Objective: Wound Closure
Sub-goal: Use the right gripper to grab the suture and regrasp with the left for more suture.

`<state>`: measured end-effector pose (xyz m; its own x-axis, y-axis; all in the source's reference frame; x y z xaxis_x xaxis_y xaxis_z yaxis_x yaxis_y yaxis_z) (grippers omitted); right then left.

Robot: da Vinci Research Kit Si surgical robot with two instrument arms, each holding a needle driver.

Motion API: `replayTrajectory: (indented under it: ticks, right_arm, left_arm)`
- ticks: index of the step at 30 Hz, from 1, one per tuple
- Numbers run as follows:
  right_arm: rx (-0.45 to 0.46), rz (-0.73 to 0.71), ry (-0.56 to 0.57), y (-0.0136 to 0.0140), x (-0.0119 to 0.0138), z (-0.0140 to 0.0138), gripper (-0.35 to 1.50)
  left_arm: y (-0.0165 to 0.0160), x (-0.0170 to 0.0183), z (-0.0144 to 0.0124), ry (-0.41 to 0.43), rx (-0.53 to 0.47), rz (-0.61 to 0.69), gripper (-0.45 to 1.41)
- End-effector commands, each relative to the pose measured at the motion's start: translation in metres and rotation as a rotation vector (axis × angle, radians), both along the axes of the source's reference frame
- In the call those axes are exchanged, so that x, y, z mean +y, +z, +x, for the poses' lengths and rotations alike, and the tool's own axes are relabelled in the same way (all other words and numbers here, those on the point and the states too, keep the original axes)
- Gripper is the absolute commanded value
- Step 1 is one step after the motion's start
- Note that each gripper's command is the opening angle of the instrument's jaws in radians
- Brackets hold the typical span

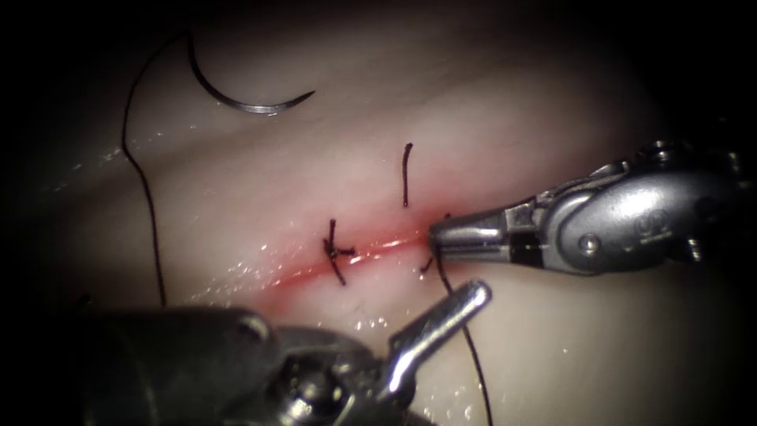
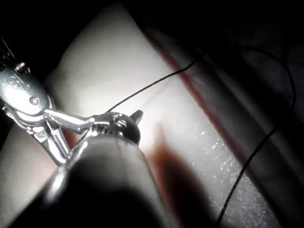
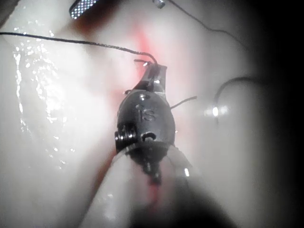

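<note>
Glossy wet tissue, shiny metal needle

Hidden and cut-off parts around the cut

In the endoscope view the left tool runs off the lower edge, its body a dark blur at lower left; one jaw shows, so how its jaws stand cannot be told. The thread leaves the frame at the bottom, right of centre. The right tool's tip covers the right end of the cut, and its shaft fades into the dark right edge.
</note>
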<state>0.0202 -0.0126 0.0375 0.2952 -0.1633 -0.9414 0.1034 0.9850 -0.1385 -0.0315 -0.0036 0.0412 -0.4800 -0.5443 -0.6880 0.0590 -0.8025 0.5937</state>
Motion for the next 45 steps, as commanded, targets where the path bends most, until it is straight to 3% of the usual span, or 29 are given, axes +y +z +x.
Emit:
replayTrajectory:
  ticks: [1,3,8,13,19,30,41,42,43,44,45]
  right_arm:
    - [0.007,0.008,0.012,0.0008,0.0006,0.0003,-0.35]
    - [0.013,0.035,0.033,0.0012,0.0012,0.0000,-0.35]
    - [0.014,0.075,0.053,0.0019,0.0025,-0.0005,-0.35]
    - [0.049,0.119,0.080,0.0024,0.0032,-0.0011,-0.35]
    - [0.066,0.156,0.100,0.0032,0.0043,-0.0013,-0.35]
    - [0.106,0.210,0.139,0.0049,0.0057,-0.0012,-0.35]
    - [0.105,0.213,0.136,0.0053,0.0050,-0.0010,-0.35]
    - [0.105,0.213,0.136,0.0054,0.0050,-0.0010,-0.35]
    - [0.105,0.213,0.137,0.0054,0.0050,-0.0009,-0.35]
    - [0.106,0.213,0.135,0.0054,0.0051,-0.0009,-0.35]
    - [0.106,0.213,0.136,0.0054,0.0051,-0.0008,-0.35]
  left_arm:
    - [0.0009,0.0000,-0.0006,-0.007,0.008,-0.001,1.18]
    - [0.0014,0.0000,-0.0005,-0.014,0.017,-0.003,0.86]
    - [0.0034,0.0000,-0.0002,0.013,0.036,-0.069,0.62]
    - [0.0052,-0.0002,-0.0003,0.101,0.000,-0.064,0.34]
    - [0.0053,-0.0008,-0.0012,0.154,-0.062,-0.068,0.47]
    - [0.0054,-0.0027,-0.0044,0.209,-0.114,-0.087,0.47]
    - [0.0049,-0.0034,-0.0038,0.256,-0.084,-0.082,0.66]
    - [0.0047,-0.0034,-0.0038,0.256,-0.084,-0.081,0.59]
    - [0.0046,-0.0035,-0.0038,0.256,-0.081,-0.086,0.37]
    - [0.0045,-0.0035,-0.0037,0.255,-0.079,-0.086,-0.10]
    - [0.0045,-0.0035,-0.0037,0.259,-0.077,-0.090,-0.45]
